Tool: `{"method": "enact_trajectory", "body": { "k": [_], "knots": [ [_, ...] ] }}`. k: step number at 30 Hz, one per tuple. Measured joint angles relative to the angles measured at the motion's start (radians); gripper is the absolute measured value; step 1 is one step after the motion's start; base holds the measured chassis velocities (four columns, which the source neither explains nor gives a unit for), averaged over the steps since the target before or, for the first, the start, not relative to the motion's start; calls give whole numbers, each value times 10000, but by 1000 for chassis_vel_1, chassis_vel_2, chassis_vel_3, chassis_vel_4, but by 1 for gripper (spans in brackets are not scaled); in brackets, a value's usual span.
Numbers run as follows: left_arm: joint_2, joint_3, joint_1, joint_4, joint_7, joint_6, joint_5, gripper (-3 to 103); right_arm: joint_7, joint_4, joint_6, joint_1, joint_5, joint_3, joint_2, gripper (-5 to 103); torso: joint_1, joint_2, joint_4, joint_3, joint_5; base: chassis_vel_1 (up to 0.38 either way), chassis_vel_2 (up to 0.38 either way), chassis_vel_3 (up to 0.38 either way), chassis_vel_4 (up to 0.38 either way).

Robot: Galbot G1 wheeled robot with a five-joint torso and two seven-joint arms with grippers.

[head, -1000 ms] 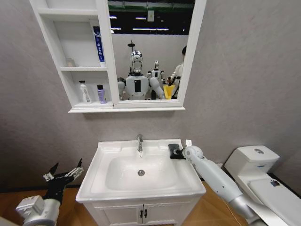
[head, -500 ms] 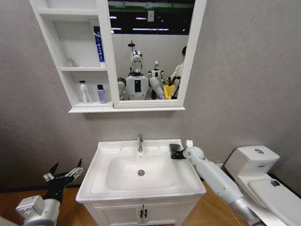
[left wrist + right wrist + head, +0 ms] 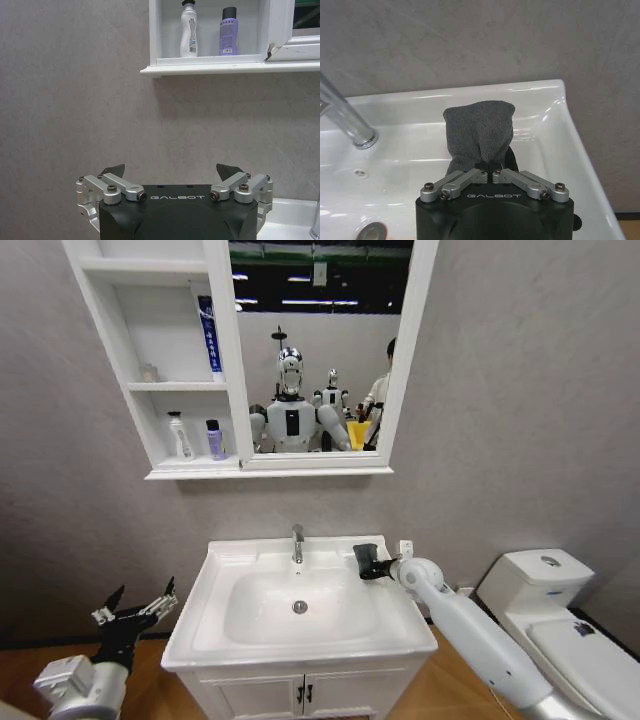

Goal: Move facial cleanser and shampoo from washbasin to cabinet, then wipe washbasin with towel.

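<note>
My right gripper [image 3: 363, 560] sits over the back right corner of the washbasin [image 3: 200, 625], jaws pinching the towel [image 3: 479, 132], which hangs dark grey from the tips above the white rim. In the right wrist view the chrome tap [image 3: 345, 120] slants just beside the towel, and the drain [image 3: 370, 231] is near the bowl bottom. Nothing lies between the towel and the bowl. My left gripper [image 3: 135, 613] hangs low, beside the basin's left edge, well apart from it, jaws spread and holding nothing; in the left wrist view it [image 3: 171, 172] faces the grey wall under the cabinet. The cabinet [image 3: 150, 360] is on the wall above the basin, joined to the mirror [image 3: 320, 350]. Its lower shelf holds a white bottle [image 3: 180, 436] and a purple bottle [image 3: 215, 439] side by side, apart; a blue tube [image 3: 209, 335] stands on the shelf above, against the mirror frame. A small pale item [image 3: 149, 372] on that same shelf, can't tell what. White toilet [image 3: 560, 620] stands right of the basin, beside my right arm. Vanity doors [image 3: 300, 695] below.
</note>
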Motion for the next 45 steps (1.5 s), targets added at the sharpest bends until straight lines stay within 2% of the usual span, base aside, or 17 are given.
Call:
{"method": "enact_trajectory", "body": {
  "k": [2, 3, 5, 14, 18, 28, 35, 36, 39, 45],
  "knots": [
    [0, 0, 0, 0, 0, 0, 0, 100, 681, 545, 0, -282, 428, -270, 163, 0, 0, 0, 1, 0, 1, 0, 0, 0, 0],
    [0, 0, 0, 0, 0, 0, 0, 100, 681, 545, 0, -282, 428, -270, 163, 0, 0, 0, 1, 0, 1, 0, 0, 0, 0],
    [0, 0, 0, 0, -1, 0, 0, 100, 1188, 540, 0, -382, 566, -608, 390, 0, 0, 0, 1, 0, 0, 0, 0, 0, 0],
    [0, 0, 0, 0, -1, 0, 0, 100, 1534, -745, 0, -411, 356, -1195, 1204, 0, 1, 0, 2, 1, 4, 0, 0, 0, 0],
    [1, 0, 0, 0, -2, 0, 0, 100, 1249, -1442, 0, -380, -274, -1223, 1411, 0, 1, 0, 1, 1, 1, 0, 0, 0, 0],
    [0, 0, 0, 0, -2, 0, 0, 100, 753, -2240, 5, -293, -698, -1254, 1839, 0, 0, 0, -1, 0, 0, 0, 0, 0, 0],
    [1, 0, 0, 0, -2, 0, 0, 100, 255, -3355, 1, -27, -1585, -1409, 3258, 0, 2, 0, 2, 2, 1, 0, 0, 0, 0],
    [1, 0, 0, 0, -2, 0, 0, 100, 255, -3355, 1, -27, -1585, -1409, 3258, 0, 2, 0, 2, 2, 1, 0, 0, 0, 0],
    [0, 0, 0, 0, -2, 0, 0, 100, -125, -3956, 98, 103, -2067, -1412, 3850, 0, 2, 0, 1, 2, 0, 0, 0, 0, 0],
    [0, 0, 0, 1, -2, 0, 0, 100, -635, -4503, 324, 331, -2571, -1494, 4369, 0, 2, 0, 1, 2, 1, 0, 0, 0, 0]
  ]
}}
